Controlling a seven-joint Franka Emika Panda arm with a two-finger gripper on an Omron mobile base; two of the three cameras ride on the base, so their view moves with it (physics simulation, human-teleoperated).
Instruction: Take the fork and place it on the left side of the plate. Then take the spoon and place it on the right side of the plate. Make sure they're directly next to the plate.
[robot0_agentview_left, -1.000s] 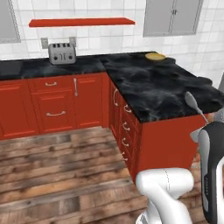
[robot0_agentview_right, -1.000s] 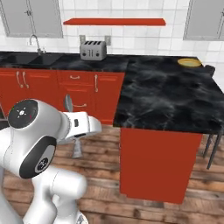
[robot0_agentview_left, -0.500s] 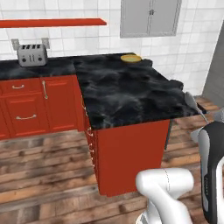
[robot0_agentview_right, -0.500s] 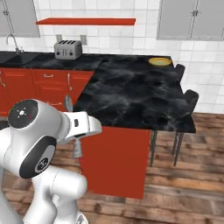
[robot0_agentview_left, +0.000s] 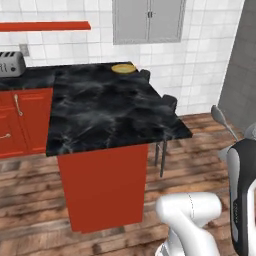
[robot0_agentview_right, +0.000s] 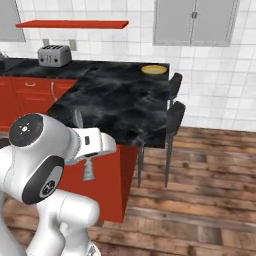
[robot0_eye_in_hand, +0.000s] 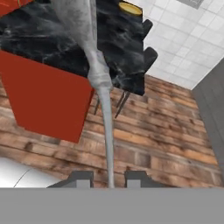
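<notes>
- While the gripper is closed on the spoon by its handle, the spoon's long axis runs crosswise to the fingers.
- The plate sits at the counter's far end, well apart, ahead of the gripper.

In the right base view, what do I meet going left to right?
Toaster → spoon held by the arm → plate at the counter's far corner → two dark stools beside the counter → wall cabinet.
</notes>
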